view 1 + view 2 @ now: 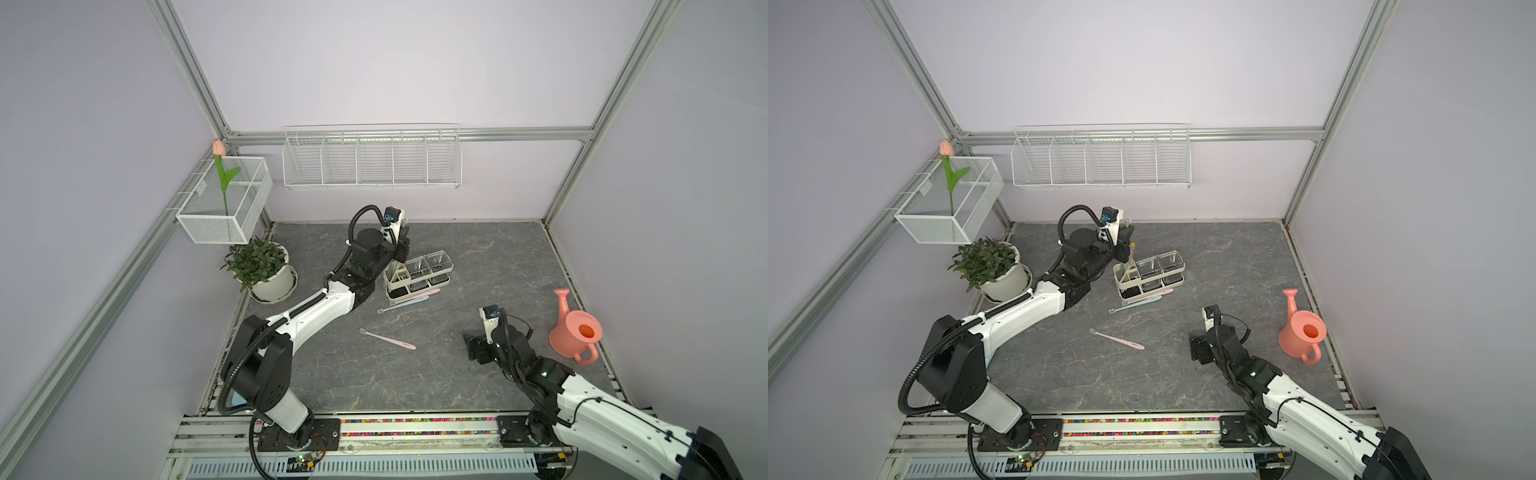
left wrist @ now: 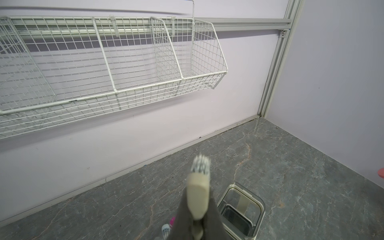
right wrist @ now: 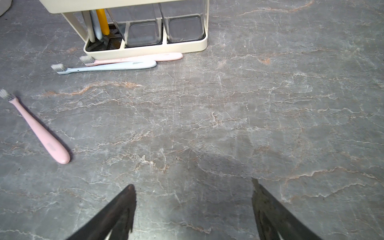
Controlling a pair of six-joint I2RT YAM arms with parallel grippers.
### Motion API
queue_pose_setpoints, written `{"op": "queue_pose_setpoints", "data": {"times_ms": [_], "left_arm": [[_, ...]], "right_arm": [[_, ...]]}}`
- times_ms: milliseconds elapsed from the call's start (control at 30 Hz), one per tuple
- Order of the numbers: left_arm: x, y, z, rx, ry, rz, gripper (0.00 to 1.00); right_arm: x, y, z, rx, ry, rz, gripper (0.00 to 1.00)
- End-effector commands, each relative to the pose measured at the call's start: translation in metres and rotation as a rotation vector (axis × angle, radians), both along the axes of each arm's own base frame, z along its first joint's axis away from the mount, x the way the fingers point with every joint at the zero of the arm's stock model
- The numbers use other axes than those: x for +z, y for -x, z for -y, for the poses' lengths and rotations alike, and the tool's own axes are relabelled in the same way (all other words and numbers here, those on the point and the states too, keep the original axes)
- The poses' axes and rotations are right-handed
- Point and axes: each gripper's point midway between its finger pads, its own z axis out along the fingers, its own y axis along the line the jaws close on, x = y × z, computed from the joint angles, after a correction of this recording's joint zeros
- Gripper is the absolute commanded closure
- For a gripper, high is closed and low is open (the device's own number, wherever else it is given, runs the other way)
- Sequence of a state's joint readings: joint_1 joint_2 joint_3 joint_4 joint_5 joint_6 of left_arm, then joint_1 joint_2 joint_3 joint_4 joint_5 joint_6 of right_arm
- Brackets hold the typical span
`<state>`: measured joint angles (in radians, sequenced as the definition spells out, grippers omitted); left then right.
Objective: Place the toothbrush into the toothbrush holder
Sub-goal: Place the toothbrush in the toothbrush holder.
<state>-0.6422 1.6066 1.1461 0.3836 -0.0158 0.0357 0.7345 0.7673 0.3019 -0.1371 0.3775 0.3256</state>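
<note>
My left gripper (image 1: pixel 400 249) (image 1: pixel 1124 249) (image 2: pixel 197 207) is shut on a pale cream toothbrush (image 2: pixel 198 187), held head up over the divided end of the toothbrush holder (image 1: pixel 390 293) (image 1: pixel 1121 291) (image 2: pixel 257 209) (image 3: pixel 145 48). In the right wrist view, cream, pale blue and yellow handles stand in that compartment; which one is held I cannot tell. A pink toothbrush (image 1: pixel 388 339) (image 1: pixel 1117 338) (image 3: pixel 39 128) lies loose on the table. My right gripper (image 1: pixel 473 347) (image 1: pixel 1196 347) (image 3: pixel 192 182) hovers open over bare table, well to the right.
A pink brush (image 3: pixel 145 58) and a light blue brush (image 3: pixel 108 67) lie against the holder's front. A potted plant (image 1: pixel 266 266) stands left of my left arm, and a pink watering can (image 1: pixel 575 330) at the right edge. White wire baskets (image 1: pixel 372 162) hang on the walls.
</note>
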Motion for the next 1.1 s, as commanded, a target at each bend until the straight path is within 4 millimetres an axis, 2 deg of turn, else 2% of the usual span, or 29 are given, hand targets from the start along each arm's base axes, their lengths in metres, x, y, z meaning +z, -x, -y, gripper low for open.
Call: {"op": "queue_pose_setpoints", "data": {"times_ms": [0,267,667,933,1067], "left_arm": [[0.002,0.008,0.009,-0.047,0.020,0.060,1.00],[-0.005,0.007,0.022,-0.081,-0.022,0.074,1.00],[-0.013,0.000,0.026,-0.059,-0.080,0.106,1.00],[-0.012,-0.001,0.026,-0.049,-0.117,0.136,1.00],[-0.004,0.002,0.026,-0.060,-0.105,0.152,1.00]], "right_arm": [[0.009,-0.004,-0.002,-0.001,-0.019,0.026,0.11],[0.009,-0.003,-0.004,0.011,-0.022,0.023,0.11],[0.008,-0.001,-0.011,0.053,-0.032,0.017,0.11],[0.008,-0.002,-0.012,0.054,-0.031,0.015,0.11],[0.007,-0.002,-0.013,0.060,-0.029,0.009,0.11]]}}
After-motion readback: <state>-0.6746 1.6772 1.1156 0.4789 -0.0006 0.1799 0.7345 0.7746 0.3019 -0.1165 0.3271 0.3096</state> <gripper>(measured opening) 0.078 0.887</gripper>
